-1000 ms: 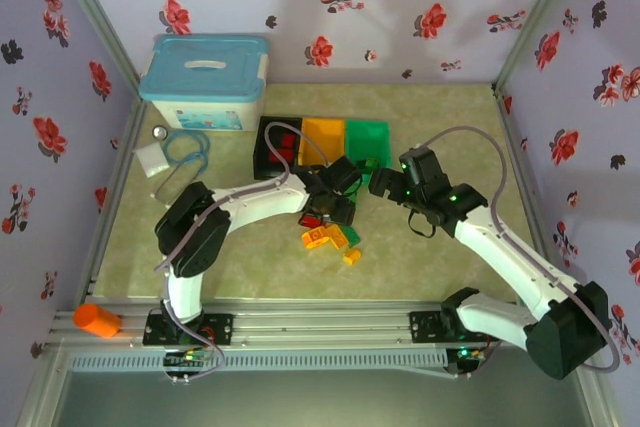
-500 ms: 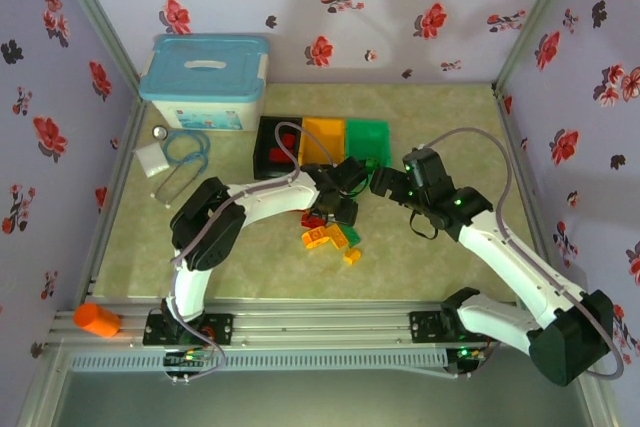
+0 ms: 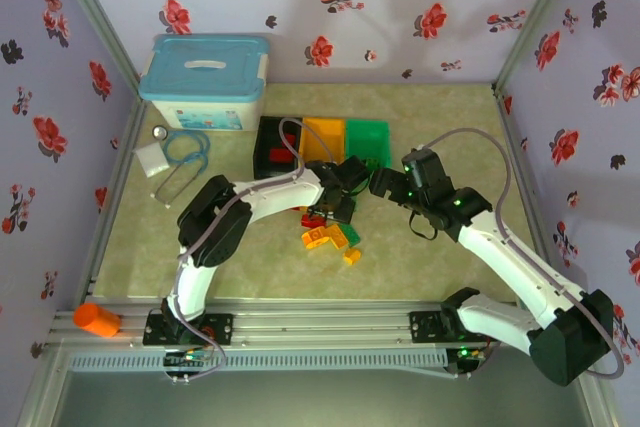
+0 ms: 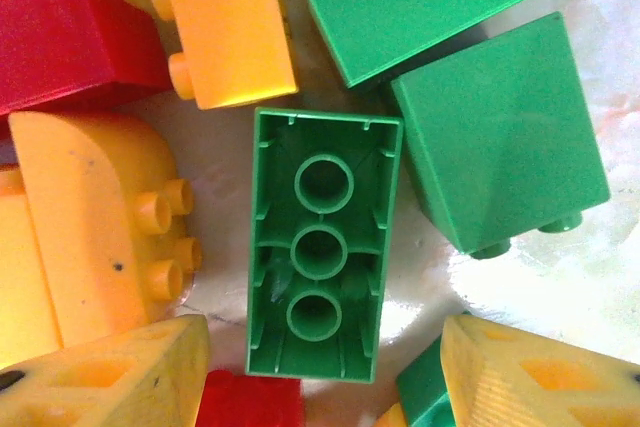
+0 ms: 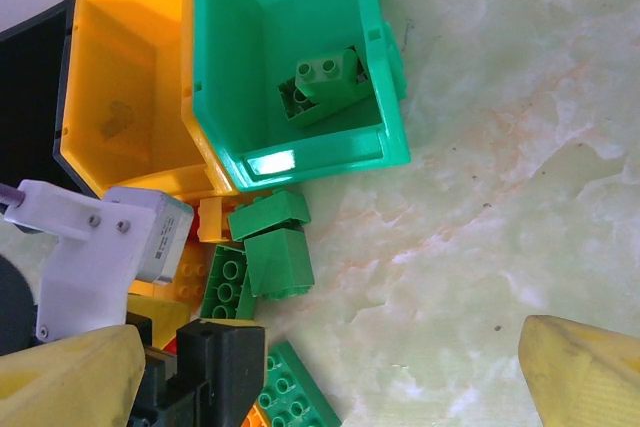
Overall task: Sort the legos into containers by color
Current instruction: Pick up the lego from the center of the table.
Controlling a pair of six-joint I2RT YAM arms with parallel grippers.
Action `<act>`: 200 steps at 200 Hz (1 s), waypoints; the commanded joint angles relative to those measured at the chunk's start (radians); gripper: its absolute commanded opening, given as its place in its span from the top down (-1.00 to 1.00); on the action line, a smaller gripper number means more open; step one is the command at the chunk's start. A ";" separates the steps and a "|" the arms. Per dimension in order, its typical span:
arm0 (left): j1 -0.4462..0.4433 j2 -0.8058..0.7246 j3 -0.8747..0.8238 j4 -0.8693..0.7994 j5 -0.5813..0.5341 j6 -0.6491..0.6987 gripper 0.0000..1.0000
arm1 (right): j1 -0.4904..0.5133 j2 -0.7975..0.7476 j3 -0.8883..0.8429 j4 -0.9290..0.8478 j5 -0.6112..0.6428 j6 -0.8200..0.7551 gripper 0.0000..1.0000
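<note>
Overhanging half-hidden legos (image 3: pixel 328 237), left tool (image 3: pixel 333 209).

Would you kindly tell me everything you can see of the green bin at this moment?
The green bin is an open rectangular box of glossy plastic, upright on the table, last on the right in the row of three, its long side against the orange bin. A few green bricks lie on its floor. Loose green bricks lie on the table just outside its near end wall.
</note>
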 commanded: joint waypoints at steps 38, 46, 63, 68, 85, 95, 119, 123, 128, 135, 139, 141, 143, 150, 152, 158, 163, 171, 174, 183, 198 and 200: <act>-0.005 0.063 0.032 -0.032 -0.026 0.035 -0.15 | 0.012 -0.034 -0.040 0.012 0.016 0.027 -0.93; -0.008 0.064 0.028 -0.029 -0.026 0.037 -0.11 | 0.012 -0.037 -0.044 0.012 0.016 0.029 -0.93; -0.013 0.070 0.024 -0.026 -0.025 0.035 -0.04 | 0.012 -0.042 -0.051 0.014 0.016 0.031 -0.92; -0.015 0.071 0.023 -0.027 -0.026 0.035 -0.01 | 0.012 -0.041 -0.052 0.015 0.016 0.032 -0.92; -0.023 0.069 0.020 -0.027 -0.025 0.034 0.09 | 0.012 -0.041 -0.051 0.015 0.014 0.032 -0.92; -0.027 0.067 0.019 -0.027 -0.025 0.032 0.14 | 0.012 -0.043 -0.050 0.015 0.017 0.034 -0.92; -0.037 0.049 0.008 -0.018 -0.027 0.023 0.33 | 0.012 -0.047 -0.052 0.014 0.019 0.035 -0.91; -0.037 0.045 0.005 -0.015 -0.028 0.022 0.36 | 0.012 -0.047 -0.052 0.013 0.020 0.036 -0.91; -0.039 0.039 0.003 -0.014 -0.029 0.019 0.39 | 0.012 -0.048 -0.052 0.011 0.019 0.035 -0.91; -0.040 0.032 0.000 -0.014 -0.031 0.015 0.42 | 0.012 -0.053 -0.054 0.008 0.021 0.036 -0.91; -0.040 0.026 -0.001 -0.016 -0.032 0.014 0.45 | 0.012 -0.056 -0.054 0.007 0.021 0.035 -0.91; -0.040 0.023 -0.002 -0.016 -0.033 0.014 0.45 | 0.012 -0.057 -0.054 0.005 0.022 0.036 -0.91; -0.041 0.020 -0.003 -0.016 -0.034 0.013 0.46 | 0.012 -0.057 -0.055 0.005 0.022 0.036 -0.91; -0.040 0.008 -0.005 -0.018 -0.037 0.011 0.48 | 0.012 -0.066 -0.056 0.001 0.027 0.036 -0.91; -0.040 0.004 -0.003 -0.019 -0.039 0.010 0.49 | 0.012 -0.069 -0.057 -0.001 0.028 0.035 -0.91; -0.041 -0.010 -0.004 -0.021 -0.041 0.011 0.49 | 0.012 -0.076 -0.059 -0.004 0.033 0.036 -0.91; -0.041 -0.022 -0.004 -0.022 -0.044 0.011 0.49 | 0.012 -0.082 -0.059 -0.007 0.038 0.036 -0.91; -0.040 -0.043 -0.002 -0.024 -0.048 0.014 0.51 | 0.012 -0.091 -0.061 -0.012 0.044 0.035 -0.91; -0.041 -0.050 0.002 -0.025 -0.049 0.016 0.51 | 0.012 -0.096 -0.062 -0.013 0.047 0.035 -0.91; -0.040 -0.069 0.016 -0.033 -0.053 0.023 0.51 | 0.012 -0.105 -0.065 -0.017 0.053 0.035 -0.91; -0.040 -0.089 0.057 -0.050 -0.055 0.043 0.51 | 0.012 -0.116 -0.067 -0.020 0.060 0.035 -0.90; -0.040 -0.090 0.063 -0.053 -0.056 0.046 0.51 | 0.012 -0.116 -0.067 -0.019 0.060 0.034 -0.90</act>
